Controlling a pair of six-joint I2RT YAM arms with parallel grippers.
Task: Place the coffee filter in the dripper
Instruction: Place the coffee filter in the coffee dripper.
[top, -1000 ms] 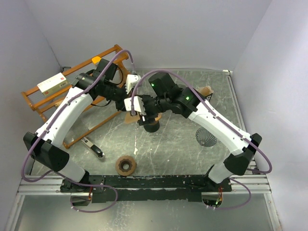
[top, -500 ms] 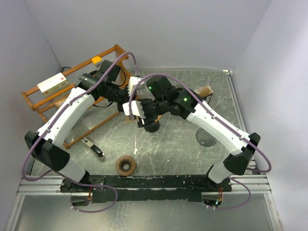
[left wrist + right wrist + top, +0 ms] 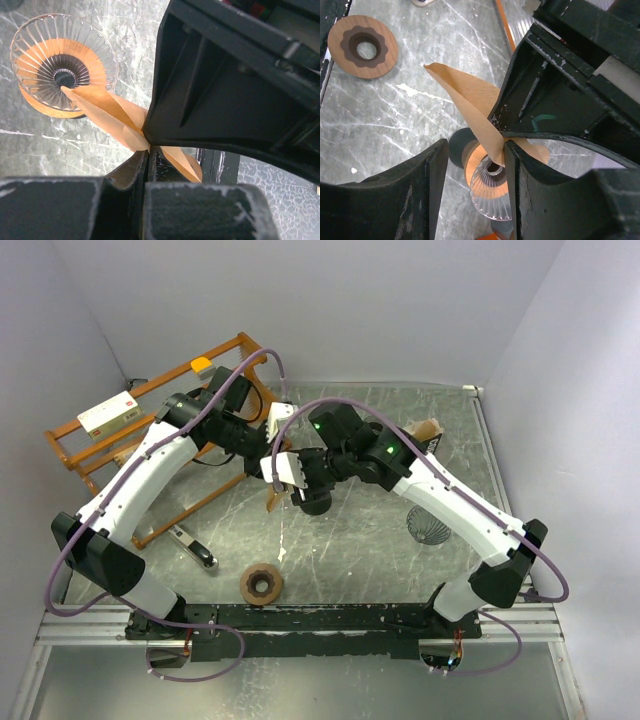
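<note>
Brown paper pinched hard in the left gripper (image 3: 147, 152) is the nearest worry. The coffee filter (image 3: 105, 115) is held folded and half twisted, clamped partway along its length and not opened into a cone. Let go as it stands, it would likely lie in the cup as a flat strip or slide out over the rim. Just beyond, the right gripper (image 3: 475, 147) straddles the same paper with its jaws apart, one finger against the sheet and a gap on the other side. A pinch there while the left holds firm could crease or tear the filter, and the two heads are crowded so close that a small sideways move could knock them together. Below them the glass dripper (image 3: 30, 47) sits on a black stand with a wooden collar; it looks light, so a push down through the paper or a brush from a finger could tip or shove it. The filter itself hangs above the dripper. Its long axis runs on a slant from the wide end, up and out behind the left fingers, down through the pinch to the narrow tip. That tip points at the dark hole in the middle of the cup but is still in the air, clear of the cup and outside its rim. Farther off, a wooden ring (image 3: 362, 52) lies flat, well apart from all this.
</note>
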